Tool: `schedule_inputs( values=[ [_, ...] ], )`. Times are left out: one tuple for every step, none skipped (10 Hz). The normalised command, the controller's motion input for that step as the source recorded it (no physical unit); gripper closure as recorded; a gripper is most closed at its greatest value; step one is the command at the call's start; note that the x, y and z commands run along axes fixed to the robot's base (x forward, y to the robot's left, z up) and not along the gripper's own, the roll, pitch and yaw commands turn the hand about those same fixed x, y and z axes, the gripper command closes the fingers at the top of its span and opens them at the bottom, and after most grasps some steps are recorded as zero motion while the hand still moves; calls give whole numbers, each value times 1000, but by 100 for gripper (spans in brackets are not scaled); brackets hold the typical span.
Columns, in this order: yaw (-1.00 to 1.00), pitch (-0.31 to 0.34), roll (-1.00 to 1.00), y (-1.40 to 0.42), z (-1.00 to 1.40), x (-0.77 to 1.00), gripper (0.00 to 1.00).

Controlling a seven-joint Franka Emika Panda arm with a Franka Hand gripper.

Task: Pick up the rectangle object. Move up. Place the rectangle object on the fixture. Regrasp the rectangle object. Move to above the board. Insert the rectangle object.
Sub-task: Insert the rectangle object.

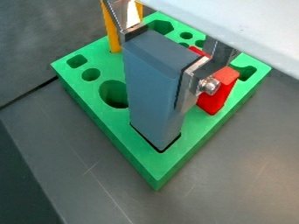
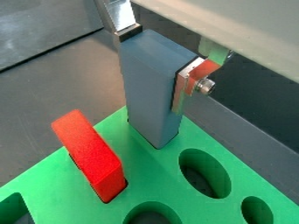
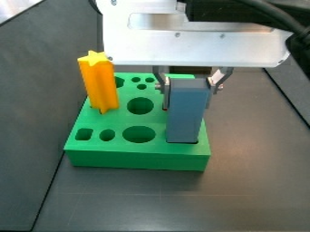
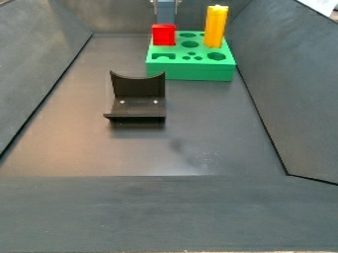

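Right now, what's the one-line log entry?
phase: insert | gripper: over board, jaws shut on rectangle object | block: upright, lower end in corner slot | fixture: empty

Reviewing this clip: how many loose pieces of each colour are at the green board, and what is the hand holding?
Slate-blue block, upright at the board, gripped by the hand: 1
Red block: 1
Yellow star post: 1
Total: 3

No readable text, labels or numbers in any view. The gripper over the board carries no markings, and the rectangle object is plain too.
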Motion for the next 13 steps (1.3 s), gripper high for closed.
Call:
schedule_inputs(
  values=[
    [-91,0,37,0,-91,0,100],
    [-80,-4,27,-3,-97,0,100],
    [-129,0,41,0,-71,0,100],
    [0,3,0,0,0,23,100],
    [0,0,104,0,-277,0,100],
    [-23,3,297,-106,-723,0,100],
    [-91,0,286,-203,-783,111,100],
    [-131,0,224,-209,-943,189,100],
    [-123,0,179,-180,-1000,237,100],
    [-94,-9,140,-171,-1000,220,100],
    [0,-43,-26,0,0,-14,100],
    [0,0,24,0,-3,0,100],
    [0,0,0,0,0,0,100]
  ],
)
